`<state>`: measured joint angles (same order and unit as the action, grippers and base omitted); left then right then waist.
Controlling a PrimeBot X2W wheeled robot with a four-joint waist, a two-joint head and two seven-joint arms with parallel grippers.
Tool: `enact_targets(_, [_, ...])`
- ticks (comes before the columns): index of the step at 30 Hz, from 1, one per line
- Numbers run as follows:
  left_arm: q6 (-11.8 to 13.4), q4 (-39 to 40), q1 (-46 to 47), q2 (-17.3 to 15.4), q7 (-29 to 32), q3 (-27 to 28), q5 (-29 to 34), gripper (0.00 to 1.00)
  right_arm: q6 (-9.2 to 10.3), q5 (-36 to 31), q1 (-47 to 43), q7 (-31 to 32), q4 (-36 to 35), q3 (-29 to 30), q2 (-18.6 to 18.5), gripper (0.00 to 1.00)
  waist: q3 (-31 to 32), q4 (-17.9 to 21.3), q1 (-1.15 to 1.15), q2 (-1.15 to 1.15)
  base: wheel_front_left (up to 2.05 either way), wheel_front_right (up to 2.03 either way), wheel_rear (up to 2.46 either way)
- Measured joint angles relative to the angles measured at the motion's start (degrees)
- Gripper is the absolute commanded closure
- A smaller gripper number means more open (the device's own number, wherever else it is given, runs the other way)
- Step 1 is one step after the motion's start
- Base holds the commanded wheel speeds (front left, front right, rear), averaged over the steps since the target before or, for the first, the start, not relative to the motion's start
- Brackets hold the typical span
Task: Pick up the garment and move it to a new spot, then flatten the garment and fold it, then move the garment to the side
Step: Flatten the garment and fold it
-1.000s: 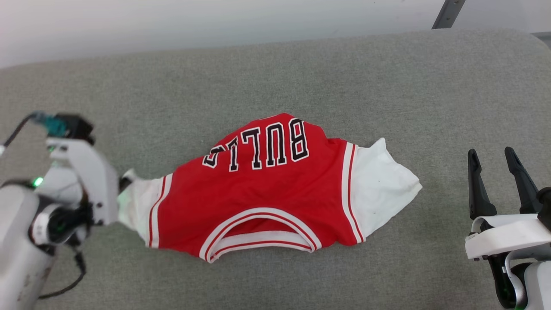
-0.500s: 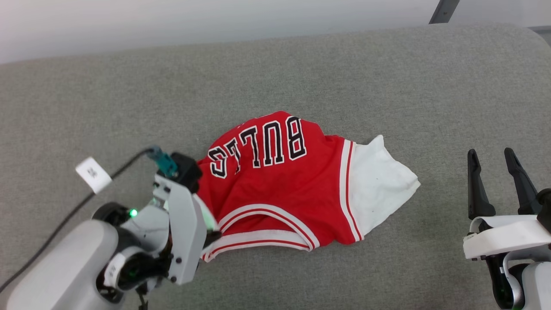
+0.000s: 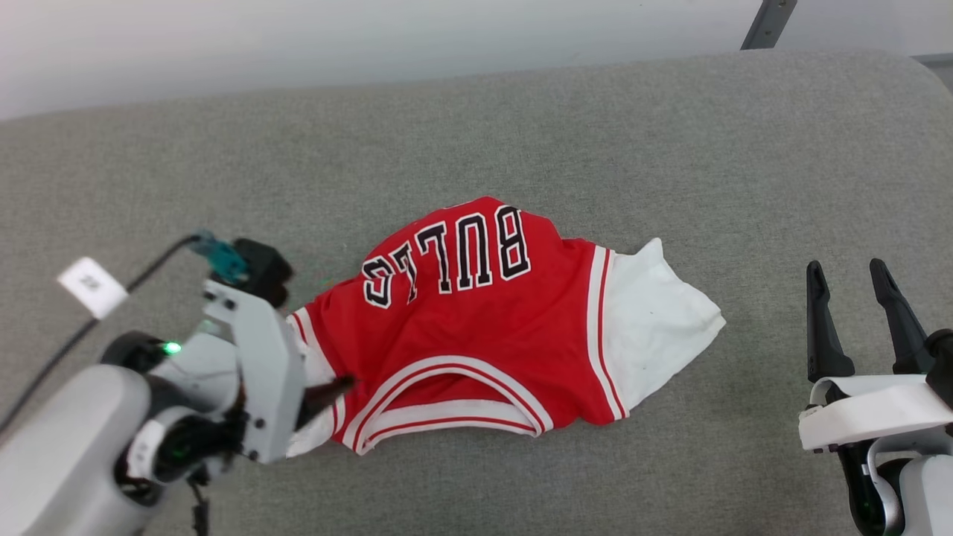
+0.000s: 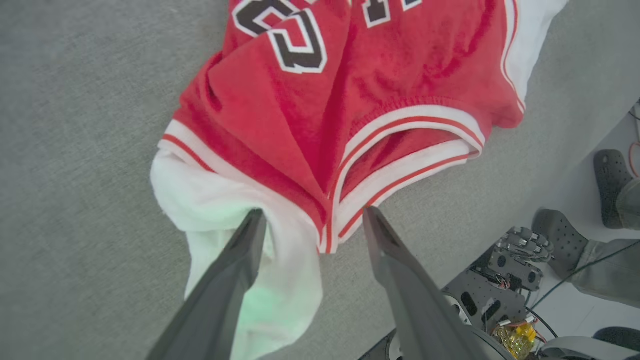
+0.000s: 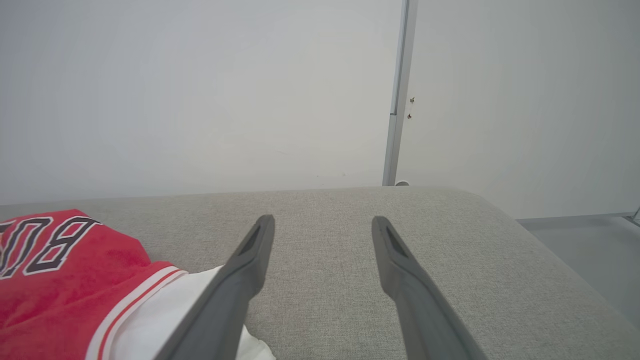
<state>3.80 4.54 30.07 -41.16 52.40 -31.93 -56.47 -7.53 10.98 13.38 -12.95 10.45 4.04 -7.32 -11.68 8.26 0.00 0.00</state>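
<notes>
The garment [image 3: 476, 335] is a red jersey with black "BULLS" lettering, lying crumpled on the grey padded surface [image 3: 476, 119], collar toward me. Its right white sleeve [image 3: 655, 320] is spread out; its left white sleeve [image 3: 316, 417] is bunched by my left gripper [image 3: 327, 394]. In the left wrist view the left gripper [image 4: 312, 215] is open, one finger [image 4: 235, 270] hovering above the white sleeve [image 4: 210, 200] and the other beside the striped collar trim [image 4: 400, 165]. My right gripper [image 3: 847, 269] stands open to the right of the garment [image 5: 75, 280], and the right gripper [image 5: 322, 220] has nothing between its fingers.
A white wall and a metal post [image 3: 767, 26] stand behind the surface, whose right end curves off [image 5: 525, 235]. In the left wrist view, the floor beyond the near edge holds a person's grey shoes [image 4: 612, 180] and part of a machine base [image 4: 500, 295].
My left arm swung right over the garment's left side, then drew back left a little. The left sleeve, stretched out to the left a second ago, is now bunched close against the red body.
</notes>
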Motion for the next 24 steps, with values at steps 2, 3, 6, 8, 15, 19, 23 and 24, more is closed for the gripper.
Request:
enact_targets(2, [0.82, -0.18, 0.01, -0.92, -0.08, 0.73, 0.07, 0.00, 0.00, 0.00, -0.11, 0.00, 0.00, -0.03, -0.01, 0.00, 0.19, -0.04, 0.00, 0.00, 0.00, 0.00, 0.00])
enact_targets(3, [1.20, -0.30, -0.03, -1.26, -0.05, 0.88, 0.07, 0.00, 0.00, 0.00, -0.21, 0.00, 0.00, -0.08, -0.01, 0.00, 0.25, -0.05, 0.00, 0.00, 0.00, 0.00, 0.00])
enact_targets(6, [1.72, -0.88, -0.48, -1.71, 0.18, 1.02, -0.04, 0.00, 0.00, 0.01, -0.40, 0.00, -0.02, -0.11, -0.10, 0.00, 0.40, -0.07, 0.00, 0.00, 0.00, 0.00, 0.00])
enact_targets(8, [1.78, -1.30, -1.27, -1.85, 0.69, 0.89, -0.57, 0.00, 0.00, 0.02, -0.51, 0.00, -0.03, -0.13, -0.14, 0.00, 0.47, -0.10, 0.00, 0.00, 0.00, 0.00, 0.00])
enact_targets(15, [3.37, -2.83, -2.18, -1.33, 0.98, 0.98, -1.19, 1.00, 0.00, 0.20, -0.65, 0.34, -0.34, -0.13, -0.18, 0.00, 0.55, -0.24, 0.00, 0.00, 0.00, 0.00, 0.00])
enact_targets(19, [4.03, -3.60, -1.81, -2.46, 0.14, 2.26, -0.82, 1.00, 0.00, 0.21, -0.67, 0.36, -0.60, -0.12, -0.35, 0.00, 0.31, -0.34, 0.00, 0.00, 0.00, 0.00, 0.00])
enact_targets(23, [4.26, -5.10, -1.77, -4.81, -1.66, 3.52, 0.67, 1.00, 0.00, 0.36, -0.79, 0.43, -0.82, -0.01, -0.54, 0.00, -0.02, -0.52, 0.00, 0.00, 0.00, 0.00, 0.00])
enact_targets(24, [4.24, -5.67, -1.76, -5.21, -2.45, 3.81, 1.14, 1.00, 0.00, 0.36, -0.79, 0.44, -0.88, 0.01, -0.54, 0.00, -0.13, -0.57, 0.00, 0.00, 0.00, 0.00, 0.00])
